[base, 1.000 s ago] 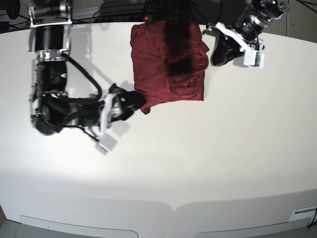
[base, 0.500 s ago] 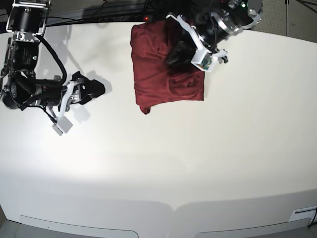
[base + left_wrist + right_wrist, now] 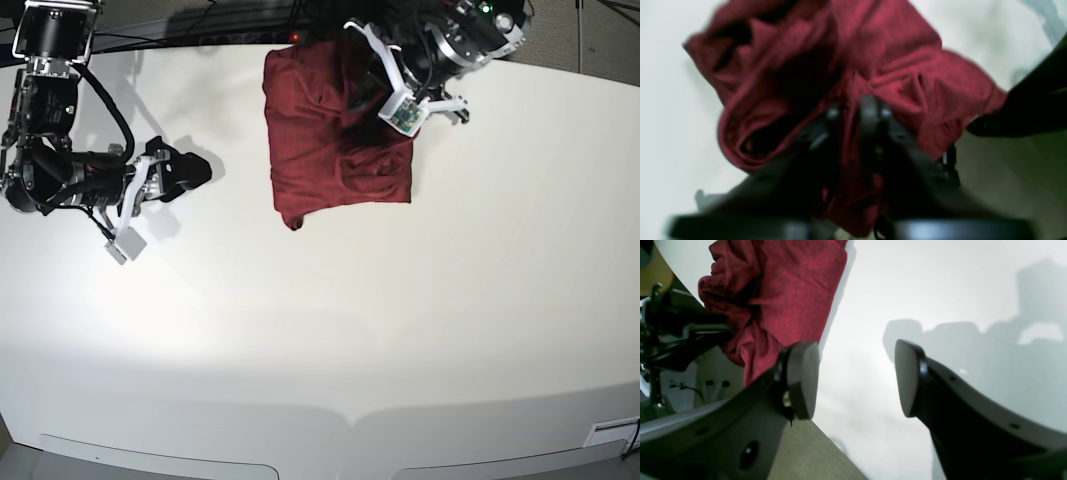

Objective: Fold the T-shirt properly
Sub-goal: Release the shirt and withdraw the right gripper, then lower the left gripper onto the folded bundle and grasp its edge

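Observation:
The dark red T-shirt (image 3: 330,150) lies folded into a rough rectangle at the back of the white table (image 3: 400,330). My left gripper (image 3: 366,96) is over the shirt's far right part. In the left wrist view the left gripper (image 3: 850,106) is closing on a bunched fold of the T-shirt (image 3: 873,50). My right gripper (image 3: 196,170) hovers to the left of the shirt, apart from it. The right wrist view shows the right gripper (image 3: 857,376) open with nothing between its pads, and the T-shirt (image 3: 790,290) beyond it.
Dark cables and a small red light (image 3: 295,37) sit just past the table's back edge. The table's front edge (image 3: 350,420) curves along the bottom of the base view.
My right gripper has pulled away leftward from the shirt's near left corner. My left gripper has come from the right onto the shirt's far right part and is closing on the fabric.

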`<state>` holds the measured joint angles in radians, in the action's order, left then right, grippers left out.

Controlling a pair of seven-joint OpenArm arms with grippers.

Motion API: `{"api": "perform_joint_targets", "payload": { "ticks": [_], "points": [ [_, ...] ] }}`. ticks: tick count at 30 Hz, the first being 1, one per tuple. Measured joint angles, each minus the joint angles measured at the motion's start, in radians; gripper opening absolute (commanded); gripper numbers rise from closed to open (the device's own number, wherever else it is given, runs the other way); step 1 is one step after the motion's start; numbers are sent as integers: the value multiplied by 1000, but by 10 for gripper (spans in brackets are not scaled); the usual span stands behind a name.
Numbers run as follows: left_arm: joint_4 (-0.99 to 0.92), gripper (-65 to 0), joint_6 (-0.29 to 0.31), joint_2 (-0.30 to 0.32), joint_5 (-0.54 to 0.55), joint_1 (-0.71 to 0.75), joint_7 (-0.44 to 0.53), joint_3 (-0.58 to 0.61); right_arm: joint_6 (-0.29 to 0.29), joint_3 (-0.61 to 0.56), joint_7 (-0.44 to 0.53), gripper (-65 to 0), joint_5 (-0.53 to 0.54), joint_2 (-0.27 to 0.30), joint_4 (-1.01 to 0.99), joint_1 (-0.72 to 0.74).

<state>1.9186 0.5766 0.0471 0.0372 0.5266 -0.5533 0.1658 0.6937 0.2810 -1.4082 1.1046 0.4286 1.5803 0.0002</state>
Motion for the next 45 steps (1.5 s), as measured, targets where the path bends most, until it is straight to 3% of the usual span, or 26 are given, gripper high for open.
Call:
{"api": "perform_joint_targets", "payload": {
  "ticks": [3, 6, 14, 22, 26, 31, 34, 36, 40, 43, 45],
  "points": [
    [0, -650, 52, 0, 8, 0, -34, 5, 0, 0, 0, -290, 0, 0, 0, 0],
    [7, -650, 48, 10, 36, 13, -34, 5, 0, 0, 0, -290, 0, 0, 0, 0],
    [109, -650, 48, 131, 80, 119, 22, 5, 0, 0, 0, -290, 0, 0, 0, 0],
    [110, -650, -76, 237, 34, 132, 20, -84, 0, 0, 0, -290, 0, 0, 0, 0],
    [110, -650, -76, 235, 34, 133, 19, -170, 0, 0, 0, -290, 0, -2, 0, 0],
    [110, -649, -75, 235, 34, 133, 5, -184, 0, 0, 0, -290, 0, -2, 0, 0],
    [110, -466, -72, 235, 34, 133, -77, -184, 0, 0, 0, -290, 0, -2, 0, 0],
    [110, -382, -72, 235, 18, 133, -114, -184, 0, 0, 0, -290, 0, -2, 0, 0],
    [111, -370, -84, 235, -75, 133, -134, -184, 0, 0, 0, -290, 0, -2, 0, 0],
    [115, -370, -114, 235, -60, 133, -15, -184, 0, 0, 0, -290, 1, -2, 0, 0],
    [138, -370, -115, 235, 27, 133, 56, -184, 0, 0, 0, -290, 0, -2, 0, 0]
  ]
}}
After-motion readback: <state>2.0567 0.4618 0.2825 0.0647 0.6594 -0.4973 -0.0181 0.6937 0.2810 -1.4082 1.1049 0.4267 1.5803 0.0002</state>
